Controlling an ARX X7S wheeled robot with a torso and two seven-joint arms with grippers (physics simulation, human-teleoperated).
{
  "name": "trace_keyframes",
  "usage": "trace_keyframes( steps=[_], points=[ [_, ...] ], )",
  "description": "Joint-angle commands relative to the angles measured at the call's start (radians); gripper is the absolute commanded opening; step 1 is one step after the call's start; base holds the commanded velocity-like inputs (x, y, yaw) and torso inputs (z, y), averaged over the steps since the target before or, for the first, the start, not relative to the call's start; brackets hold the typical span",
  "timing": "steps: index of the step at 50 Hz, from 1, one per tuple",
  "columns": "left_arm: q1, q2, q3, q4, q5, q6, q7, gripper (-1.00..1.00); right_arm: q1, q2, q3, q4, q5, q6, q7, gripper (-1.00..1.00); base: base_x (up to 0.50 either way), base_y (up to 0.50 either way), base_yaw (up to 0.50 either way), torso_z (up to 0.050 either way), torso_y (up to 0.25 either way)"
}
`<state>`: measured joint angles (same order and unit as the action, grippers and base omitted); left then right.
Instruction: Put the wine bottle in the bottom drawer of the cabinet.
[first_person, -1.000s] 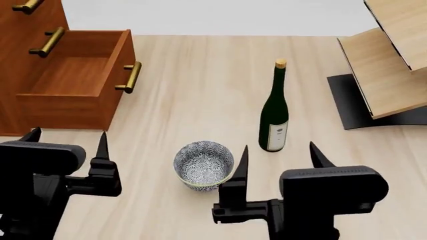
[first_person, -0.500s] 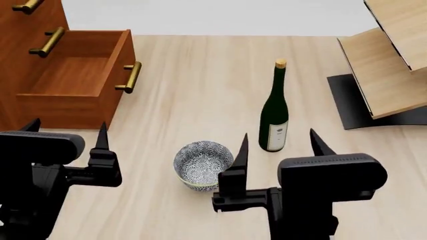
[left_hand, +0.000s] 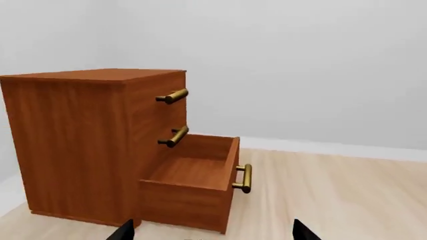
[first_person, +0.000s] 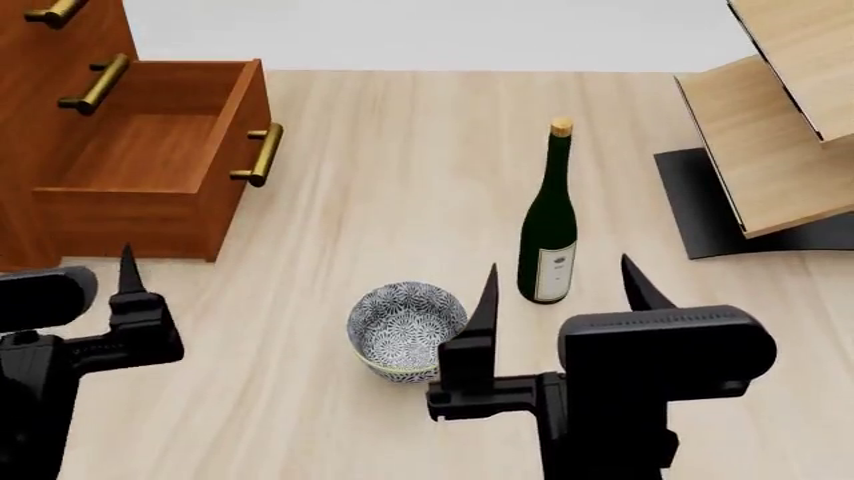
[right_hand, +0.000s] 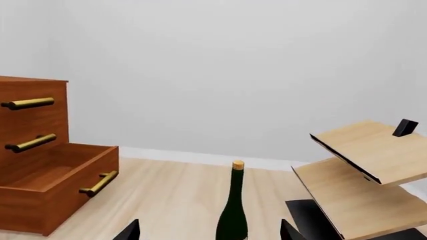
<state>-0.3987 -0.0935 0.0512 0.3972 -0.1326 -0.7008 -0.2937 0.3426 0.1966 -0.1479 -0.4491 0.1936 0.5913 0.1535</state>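
The dark green wine bottle (first_person: 547, 235) stands upright on the light wood floor, cork up, cream label facing me. It also shows in the right wrist view (right_hand: 233, 210). My right gripper (first_person: 561, 295) is open and empty just in front of it, fingertips apart to either side of the bottle's base (right_hand: 210, 231). The reddish-brown cabinet (first_person: 40, 90) is at the far left with its bottom drawer (first_person: 147, 165) pulled open and empty. My left gripper (left_hand: 213, 231) is open and empty, in front of the drawer, at the head view's left edge (first_person: 67, 280).
A blue-white patterned bowl (first_person: 407, 330) sits on the floor between my grippers, left of the bottle. A light wood rack (first_person: 774, 140) on a black base stands at the right. The two upper drawers (left_hand: 172, 117) are shut.
My left gripper has moved left, partly out of the head view. The right gripper, bottle and bowl have barely moved.
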Motion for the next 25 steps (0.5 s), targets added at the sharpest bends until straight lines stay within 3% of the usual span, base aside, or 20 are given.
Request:
trace_keyframes(
  steps=[1, 8, 15, 20, 25],
  points=[
    [0.104, 0.030, -0.165, 0.038, -0.058, 0.120, -0.071, 1.00, 0.016, 0.006, -0.006, 0.028, 0.007, -0.011, -0.005, 1.00, 0.00, 0.00, 0.00, 0.000, 0.000],
    [0.188, 0.013, -0.274, 0.095, -0.062, 0.096, -0.145, 1.00, 0.023, 0.008, -0.011, 0.037, 0.011, -0.015, -0.004, 1.00, 0.00, 0.00, 0.00, 0.000, 0.000],
    [0.394, 0.029, -0.479, 0.171, -0.109, 0.236, -0.171, 1.00, 0.037, 0.014, -0.012, 0.046, 0.020, -0.009, -0.010, 1.00, 0.00, 0.00, 0.00, 0.000, 0.000],
    [0.527, 0.086, -0.656, 0.149, -0.268, 0.406, -0.150, 1.00, 0.049, 0.015, -0.015, 0.058, 0.026, -0.002, -0.013, 1.00, 0.00, 0.00, 0.00, 0.000, 0.000],
    [0.688, 0.088, -0.732, 0.121, -0.376, 0.548, -0.192, 1.00, 0.060, 0.016, -0.020, 0.070, 0.032, 0.001, -0.018, 1.00, 0.00, 0.00, 0.00, 0.000, 0.000]
  ],
)
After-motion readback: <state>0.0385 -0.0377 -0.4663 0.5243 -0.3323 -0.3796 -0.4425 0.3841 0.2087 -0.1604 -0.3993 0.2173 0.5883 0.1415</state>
